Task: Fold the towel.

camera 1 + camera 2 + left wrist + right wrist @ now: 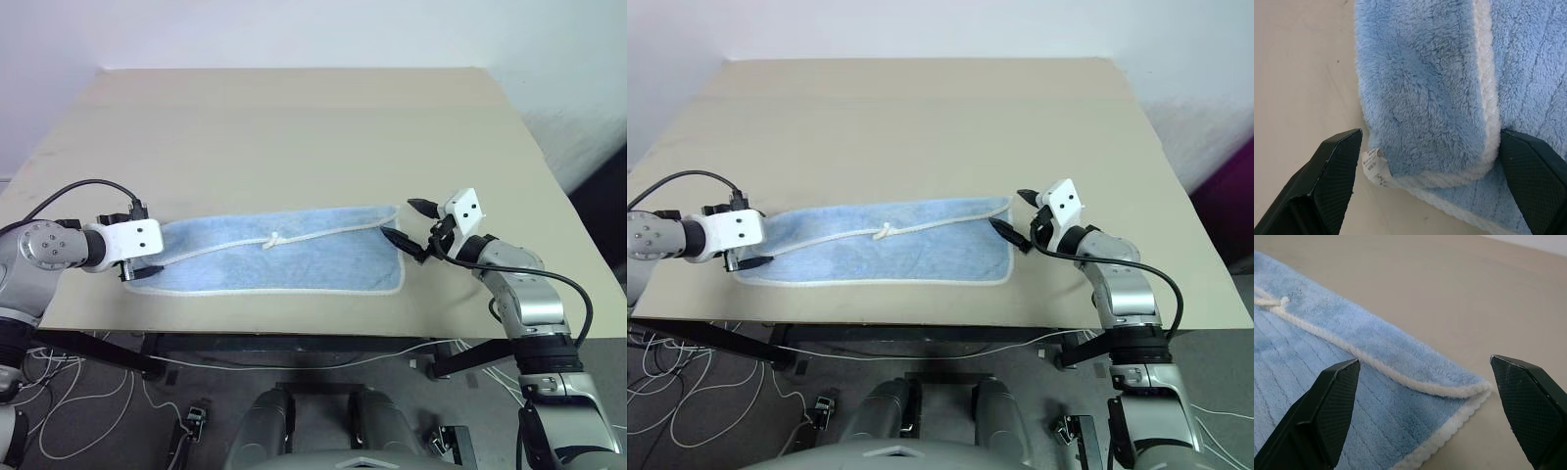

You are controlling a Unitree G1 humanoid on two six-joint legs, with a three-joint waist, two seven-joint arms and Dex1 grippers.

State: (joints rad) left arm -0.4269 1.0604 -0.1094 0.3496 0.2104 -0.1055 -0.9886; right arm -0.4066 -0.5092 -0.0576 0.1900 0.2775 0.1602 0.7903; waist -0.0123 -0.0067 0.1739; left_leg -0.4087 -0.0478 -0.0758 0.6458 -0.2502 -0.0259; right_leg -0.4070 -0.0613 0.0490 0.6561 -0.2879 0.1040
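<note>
While towel (pixel 284 262) lies folded lengthwise on desk (pixel 294 127), you see left pincer (pixel 1425 161) spread wide astride its end, gripping nothing; right pincer (pixel 1425 377) wide open, empty, beside opposite corner.

No legible txt anywhere. Small white tag (pixel 1373 166) at corner of towel (pixel 1430 98) carried tiny dark print, too small to read; no brands, nos. or signs.
</note>
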